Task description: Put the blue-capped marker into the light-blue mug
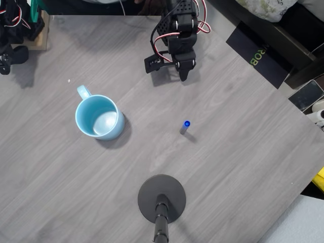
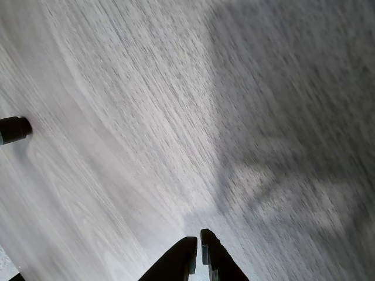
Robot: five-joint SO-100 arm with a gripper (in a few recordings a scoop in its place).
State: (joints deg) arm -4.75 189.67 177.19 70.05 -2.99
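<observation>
In the overhead view the blue-capped marker [image 1: 186,125] stands upright on the grey wood table, right of centre, with its blue cap facing up. The light-blue mug [image 1: 98,117] sits upright at the left, its handle toward the upper left and nothing visible inside. My gripper [image 1: 183,76] hangs at the table's far side, well above the marker in the picture and apart from both things. In the wrist view the two dark fingers [image 2: 176,260] meet tip to tip over bare table, holding nothing. A dark cylinder end [image 2: 13,129] pokes in at the left edge; it may be the marker's barrel.
A black round stand base [image 1: 162,198] with a pole sits near the table's front edge. A wooden block [image 1: 39,31] lies at the far left corner. The table's right edge runs diagonally, with dark items [image 1: 258,53] beyond it.
</observation>
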